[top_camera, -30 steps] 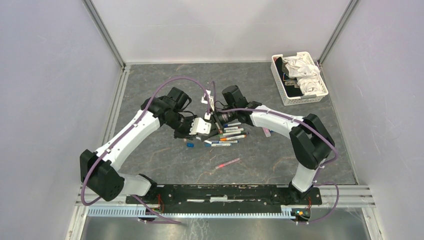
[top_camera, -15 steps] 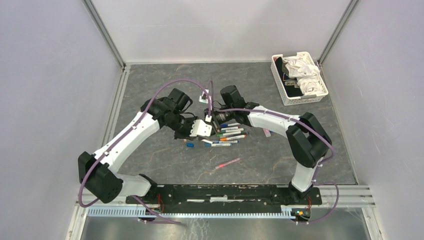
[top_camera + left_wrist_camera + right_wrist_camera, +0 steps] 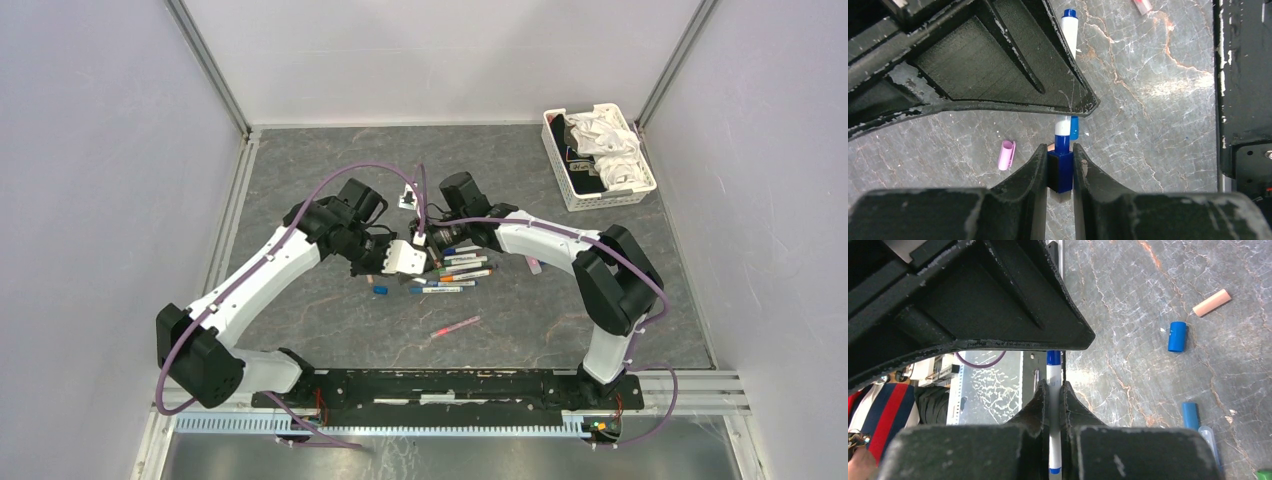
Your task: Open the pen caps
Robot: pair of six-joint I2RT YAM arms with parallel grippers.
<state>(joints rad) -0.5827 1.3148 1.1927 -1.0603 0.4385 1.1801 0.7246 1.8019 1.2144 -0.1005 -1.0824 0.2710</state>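
Blue cap [image 3: 1059,172] is held off the counter [image 3: 1158,100], pinched between the fingers of the left tool [image 3: 1060,152]. The white pen barrel [image 3: 1053,371] runs straight out of the cap into the right tool [image 3: 1054,390], which is clamped on it. The pen's long axis lies along the line between the two tools, nose to nose. Judgement: cap looks not yet off, so the pull should go straight apart along that axis.

Left pincer [image 3: 1060,152] and right pincer [image 3: 1054,389] shifted the pen [image 3: 1069,30] slightly rightward.
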